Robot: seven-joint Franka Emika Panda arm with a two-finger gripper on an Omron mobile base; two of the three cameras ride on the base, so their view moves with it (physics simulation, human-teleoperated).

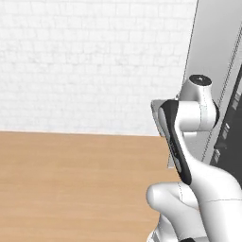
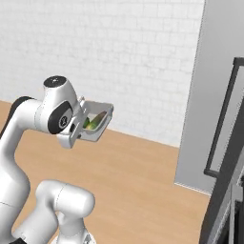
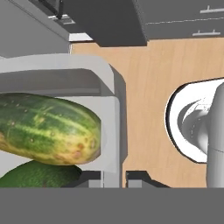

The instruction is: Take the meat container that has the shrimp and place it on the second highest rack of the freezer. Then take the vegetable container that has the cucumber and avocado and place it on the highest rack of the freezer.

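Note:
My gripper [image 3: 113, 178] is shut on the side wall of the vegetable container [image 3: 110, 109], a grey tub held up off the floor. Inside lie the cucumber [image 3: 43, 131] and, under it, the dark green avocado [image 3: 39, 176]. From the right base view the vegetable container [image 2: 104, 114] sits tilted at the wrist, its open side facing the camera with green pieces inside. The freezer [image 2: 212, 95] rises as a tall grey panel on the right, with a long black bar handle [image 2: 223, 119]. The meat container, the shrimp and the racks are out of view.
A wooden floor [image 2: 138, 176] spreads in front of a white brick wall [image 2: 119, 52]. The freezer panel [image 1: 212, 47] stands just right of my raised arm. Dark cabinet fronts with drawer handles [image 3: 183, 19] show beyond the tub in the hand view.

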